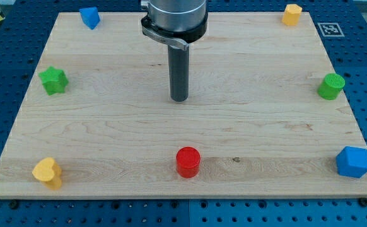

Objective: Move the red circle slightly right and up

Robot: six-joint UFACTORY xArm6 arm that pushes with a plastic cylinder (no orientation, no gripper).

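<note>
The red circle [188,162] is a short red cylinder. It stands on the wooden board [234,94] near the view's bottom edge, about mid-width. My tip [180,99] is the lower end of a dark rod coming down from the view's top. It rests near the board's middle, well above the red circle in the view and slightly to its left. The tip touches no block.
A blue block [89,17] is at top left, a yellow block [291,14] at top right. A green star [53,80] is at the left, a green cylinder [330,86] at the right. A yellow heart [48,172] is at bottom left, a blue block [352,162] at bottom right.
</note>
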